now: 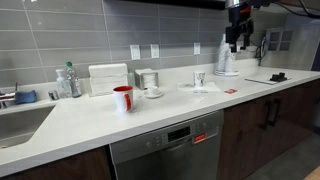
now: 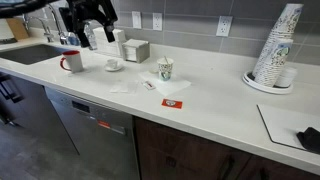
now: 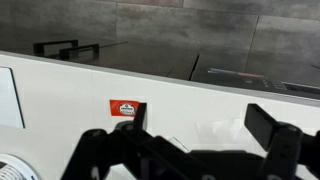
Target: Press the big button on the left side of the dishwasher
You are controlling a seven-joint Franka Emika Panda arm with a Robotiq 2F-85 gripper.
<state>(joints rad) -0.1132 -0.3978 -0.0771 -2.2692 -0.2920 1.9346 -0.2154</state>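
The dishwasher [image 1: 165, 155] is a brushed-steel front under the white counter, with a dark centre display and a small red-orange lit mark on its top strip. It shows in both exterior views [image 2: 92, 135]. Its buttons are too small to make out. My gripper [image 1: 237, 42] hangs high above the counter near the front edge, not far from the dishwasher front [image 2: 95, 38]. In the wrist view the gripper [image 3: 200, 125] has its two black fingers wide apart with nothing between them, above the white counter. The dishwasher is partly in view at the upper right of the wrist view.
On the counter stand a red mug [image 1: 123, 98], a paper cup [image 1: 199, 79], a napkin box [image 2: 135, 50] and a tall stack of cups [image 2: 277, 50]. A red packet [image 3: 123, 108] lies flat. A sink [image 1: 15, 120] sits at one end. Dark wooden cabinets [image 1: 270, 120] flank the dishwasher.
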